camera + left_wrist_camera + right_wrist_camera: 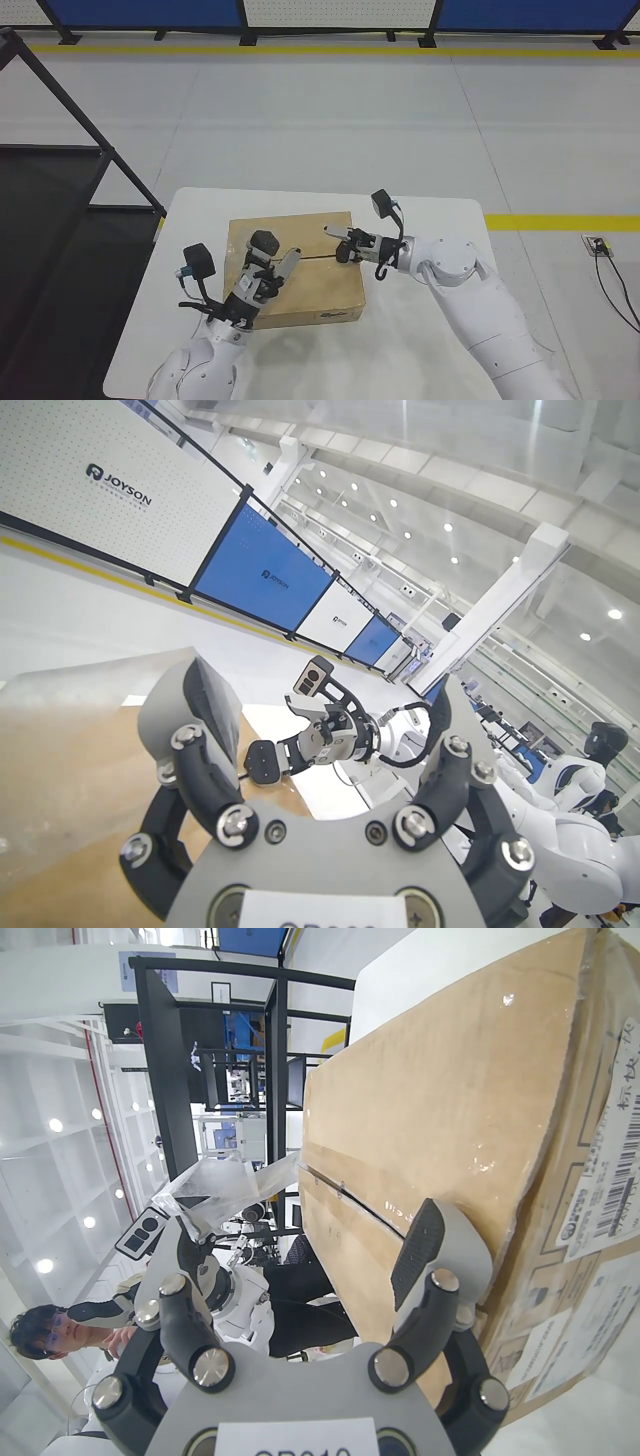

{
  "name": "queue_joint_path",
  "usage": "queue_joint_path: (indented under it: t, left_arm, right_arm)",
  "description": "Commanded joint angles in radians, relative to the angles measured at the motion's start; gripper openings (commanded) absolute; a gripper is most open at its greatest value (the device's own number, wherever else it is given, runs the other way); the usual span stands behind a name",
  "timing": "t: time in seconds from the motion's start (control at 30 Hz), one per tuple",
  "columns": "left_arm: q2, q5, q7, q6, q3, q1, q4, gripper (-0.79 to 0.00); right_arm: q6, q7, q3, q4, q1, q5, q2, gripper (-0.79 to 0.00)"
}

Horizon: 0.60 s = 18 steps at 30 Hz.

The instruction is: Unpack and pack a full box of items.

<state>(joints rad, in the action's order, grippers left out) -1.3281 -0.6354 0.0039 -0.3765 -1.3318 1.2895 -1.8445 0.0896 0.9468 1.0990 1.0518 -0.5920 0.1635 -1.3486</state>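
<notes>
Stage: early, in my judgement; the opening step is in hand and no unpacking has begun.
Box: the cardboard box (320,290) sits on the white table (420,330), under both sets of fingers, with both top flaps lying flat.
Seam: the slit (350,1198) between the flaps runs between the right gripper's fingers and gapes slightly.
Tape: a loose scrap of clear tape (220,1183) sticks up past the far end of the slit, just beyond one right fingertip.
Right gripper: the right gripper (305,1233) has its fingers spread wide and grips nothing; one finger (420,1253) lies close over the box top beside the slit, though I cannot tell whether it touches.
Left gripper: the left gripper (277,252) has its fingers apart and empty, above the box top at the end opposite the right gripper.
Done: the tape looks at least partly lifted.
Left: raising the flaps, taking everything out, putting it back, closing.
</notes>
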Motion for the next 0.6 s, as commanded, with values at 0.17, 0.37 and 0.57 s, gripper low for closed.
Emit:
queue_joint_path:
  t: [0.17,0.37,0.57]
  left_arm:
    - [-0.001,-0.029,-0.041,0.013,0.029,-0.028,0.015,0.0]
    - [-0.002,-0.037,-0.083,0.03,0.053,-0.059,0.039,0.0]
    - [-0.004,-0.039,-0.092,0.04,0.065,-0.084,0.064,0.0]
  right_arm:
    - [0.007,0.007,0.052,0.089,-0.065,-0.003,0.022,0.0]
    - [-0.017,0.004,0.072,0.12,-0.093,-0.004,0.032,0.0]
    - [-0.032,0.005,0.065,0.122,-0.095,-0.006,0.035,0.0]
